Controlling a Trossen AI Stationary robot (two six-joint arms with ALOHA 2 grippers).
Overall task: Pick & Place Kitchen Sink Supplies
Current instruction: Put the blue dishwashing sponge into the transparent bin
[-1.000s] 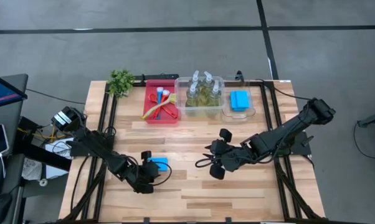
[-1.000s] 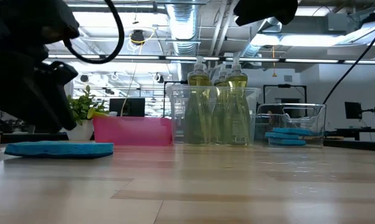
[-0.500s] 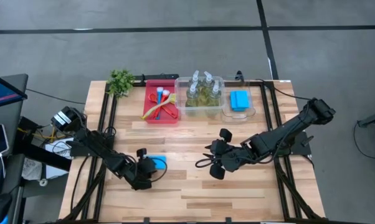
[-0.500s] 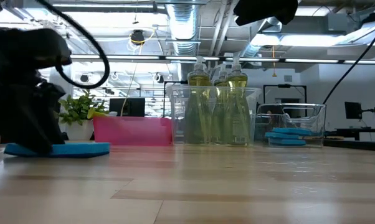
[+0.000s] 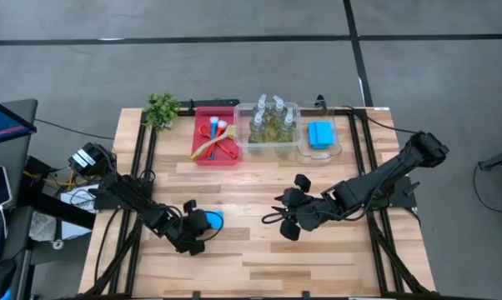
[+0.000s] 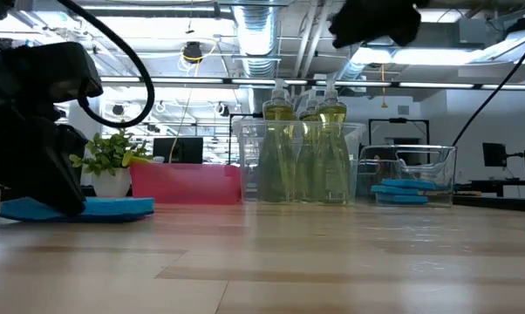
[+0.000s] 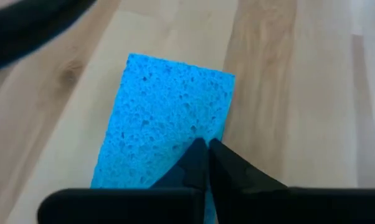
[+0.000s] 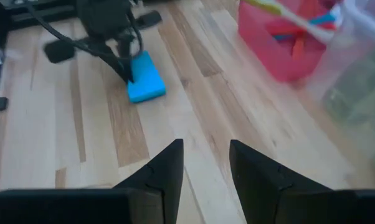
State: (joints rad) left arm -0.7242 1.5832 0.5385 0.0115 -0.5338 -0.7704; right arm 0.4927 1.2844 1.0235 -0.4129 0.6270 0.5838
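A flat blue sponge [image 5: 214, 219] lies on the wooden table at the near left, also seen in the left wrist view [image 7: 162, 124] and the low view [image 6: 114, 208]. My left gripper [image 5: 203, 223] is shut, with its tips down on the sponge's near end. My right gripper [image 5: 273, 218] hovers open at mid-table with nothing between its fingers [image 8: 206, 155]. Clear bottles of yellow-green liquid [image 5: 273, 121] stand in a clear bin. More blue sponges [image 5: 320, 133] lie in a second bin. Brushes [image 5: 213, 137] lie in a red tray. My left gripper meets the sponge's near end [image 7: 181, 155], close to one long edge, with its shut fingertips. They slant down from the table's left. The fingers stand together with no gap; whether any sponge is caught between them I cannot tell. The sponge rests on the table.
Along the far edge stand a small green plant [image 5: 161, 108], the red tray [image 5: 203, 150], the bottle bin [image 5: 244, 146] and the sponge bin [image 5: 338, 150]. Bare wood lies between the two grippers and toward the near edge.
My left gripper has come down and moved toward the table's left onto the sponge's near end, and its fingers have shut. The sponge stays on the table at about the same place. My right gripper has kept still.
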